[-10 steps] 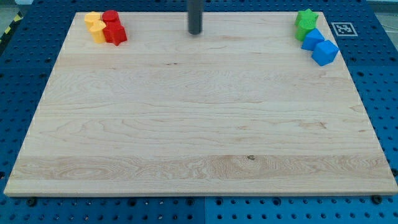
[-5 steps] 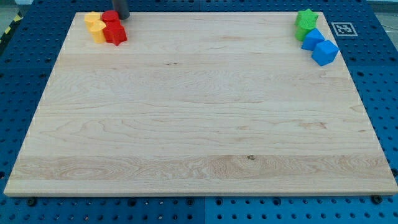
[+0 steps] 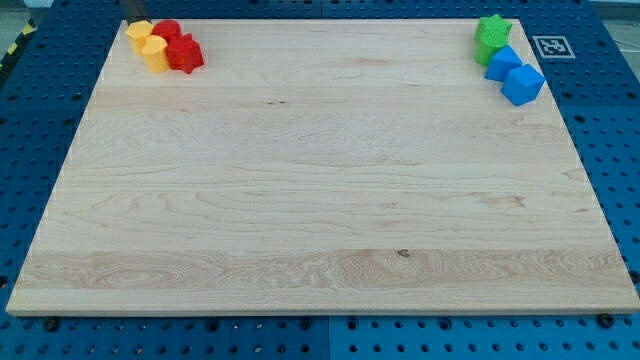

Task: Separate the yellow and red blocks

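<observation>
Two yellow blocks and two red blocks sit bunched in the board's top left corner. The upper yellow block (image 3: 140,30) touches the round red block (image 3: 167,30). The lower yellow block (image 3: 156,53) touches the red star-like block (image 3: 185,53). Only a short dark stub of my rod shows at the view's top edge. My tip (image 3: 136,19) is right behind the upper yellow block, at or against its far side.
In the board's top right corner are a green star block (image 3: 493,27), a second green block (image 3: 488,47) and two blue blocks (image 3: 503,62) (image 3: 523,84). The wooden board (image 3: 320,200) lies on a blue pegboard. A marker tag (image 3: 552,46) is at the right.
My rod moved left along the top edge, from the middle to above the yellow block. The upper yellow block and the round red block shifted slightly left.
</observation>
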